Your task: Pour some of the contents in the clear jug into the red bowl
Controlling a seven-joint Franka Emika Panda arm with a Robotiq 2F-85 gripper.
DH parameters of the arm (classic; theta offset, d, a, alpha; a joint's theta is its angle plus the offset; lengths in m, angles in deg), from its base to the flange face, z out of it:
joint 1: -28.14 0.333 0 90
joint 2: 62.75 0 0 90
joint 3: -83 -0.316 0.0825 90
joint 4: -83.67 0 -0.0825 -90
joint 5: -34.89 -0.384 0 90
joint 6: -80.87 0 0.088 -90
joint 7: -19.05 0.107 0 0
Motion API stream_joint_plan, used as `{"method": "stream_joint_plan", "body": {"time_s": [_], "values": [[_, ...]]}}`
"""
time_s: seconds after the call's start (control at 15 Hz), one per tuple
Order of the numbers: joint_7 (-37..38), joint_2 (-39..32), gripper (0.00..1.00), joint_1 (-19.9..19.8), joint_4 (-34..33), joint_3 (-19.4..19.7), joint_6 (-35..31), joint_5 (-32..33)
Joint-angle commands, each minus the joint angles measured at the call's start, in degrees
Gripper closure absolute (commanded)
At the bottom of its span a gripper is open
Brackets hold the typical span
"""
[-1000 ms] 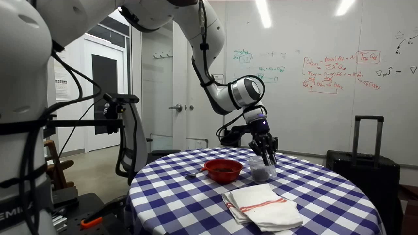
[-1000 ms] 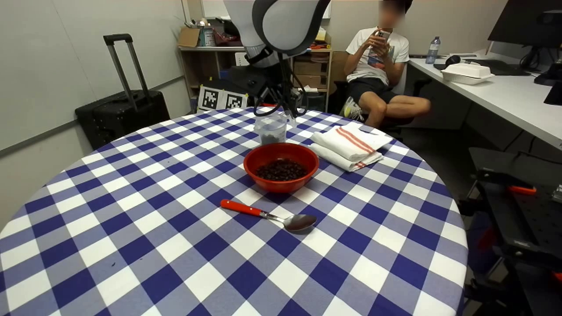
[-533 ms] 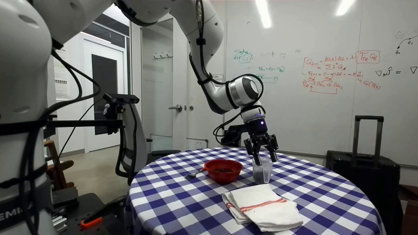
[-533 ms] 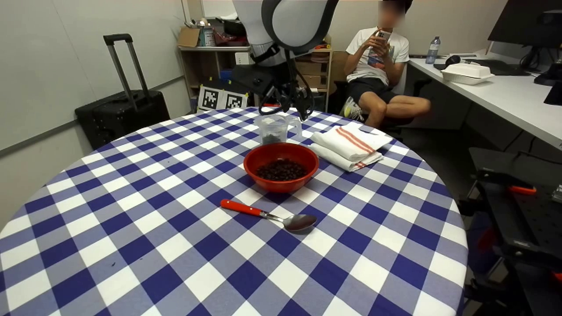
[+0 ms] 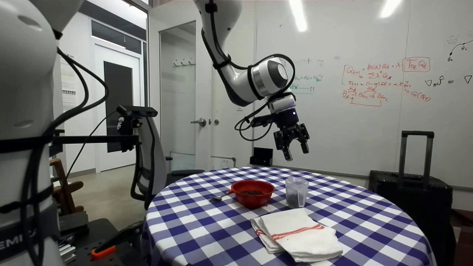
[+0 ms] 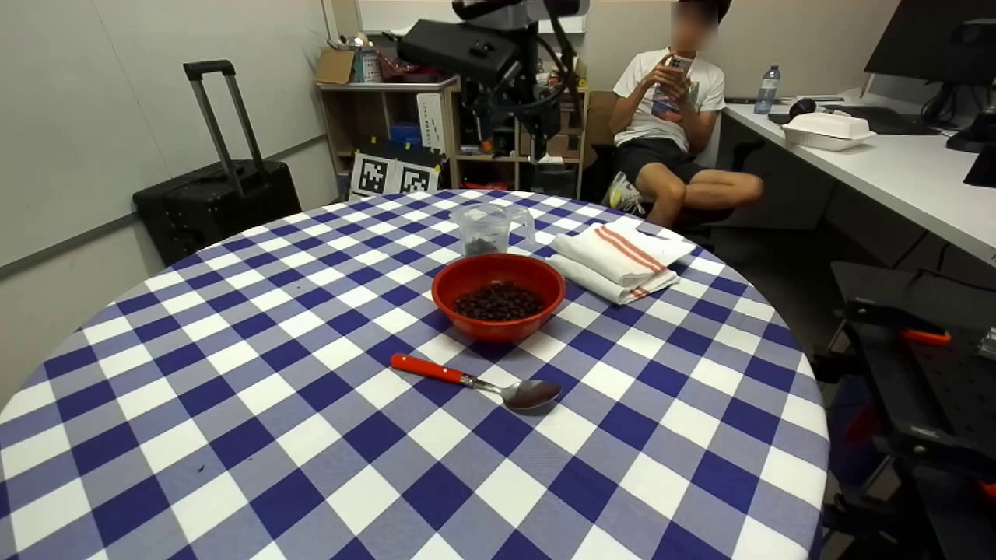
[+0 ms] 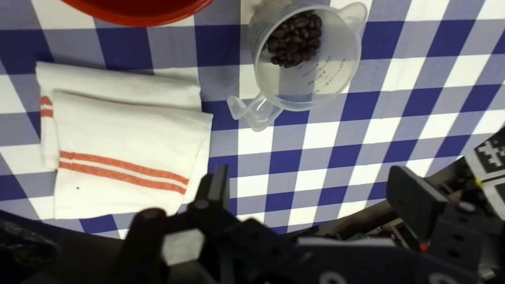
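Between the red bowl (image 6: pixel 500 331) and the edge of the worktop (image 6: pixel 257 389) nearest the shelves (image 6: pixel 366 120), the clear jug (image 5: pixel 300 189) stands upright, just beside the bowl but not touching it. You can see dark beans (image 6: pixel 499 302) in the bowl and more in the jug, so my guess is the pour's done and the job now is just getting out of the way. The hand (image 5: pixel 296 153) is released: jaws spread wide, nothing between them, well above everything.

If you're driving, I'd go straight up before any sideways move, leave the jaws spread and don't dip near that hooked handle. I reckon a jug that light would tip easily. Heading off past the shelf-side edge seems safer than crossing the bowl.

Writing-wise, the jug has dark measuring marks in the wrist view, too small for me to read. Beyond the worktop's far edge in an exterior view, the whiteboard (image 5: pixel 332 125) has red maths full of Qs, one bit boxed, plus a black line with "J =" in it. The robot base (image 5: pixel 14 177) shows "EMI", rest cut off or covered. No brand I can make out on the spoon (image 6: pixel 533 394) or folded cloth (image 6: pixel 622 253).
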Motion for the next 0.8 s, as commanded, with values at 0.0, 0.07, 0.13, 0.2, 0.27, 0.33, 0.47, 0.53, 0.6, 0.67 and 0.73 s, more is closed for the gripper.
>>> {"method": "stream_joint_plan", "body": {"time_s": [0.0, 0.07, 0.13, 0.2, 0.27, 0.33, 0.47, 0.53, 0.6, 0.67, 0.73], "values": [[-9.15, 11.41, 0.0, -0.36, 8.75, -2.36, -2.47, 0.64], [-11.95, 13.38, 0.0, -0.53, 9.7, -3.43, -2.3, -0.07], [-14.23, 14.98, 0.0, -0.58, 10.14, -4.65, -2.5, -0.98], [-16.29, 16.4, 0.0, -0.56, 10.82, -5.86, -3.04, -1.7], [-17.87, 17.58, 0.0, -0.26, 11.39, -7.29, -3.46, -2.53], [-19.56, 18.93, 0.0, 0.02, 12.34, -8.74, -3.97, -3.26], [-23.47, 20.55, 0.0, 0.42, 13.52, -11.67, -5.2, -5.58], [-25.87, 20.97, 0.0, 0.68, 13.88, -13.11, -5.67, -7.19], [-28.89, 21.43, 0.0, 0.72, 14.41, -14.28, -6.27, -9.14], [-32.33, 21.59, 0.0, 0.8, 14.56, -15.36, -6.63, -11.49], [-36.46, 21.86, 0.0, 0.73, 14.81, -16.25, -6.76, -14.35]]}}
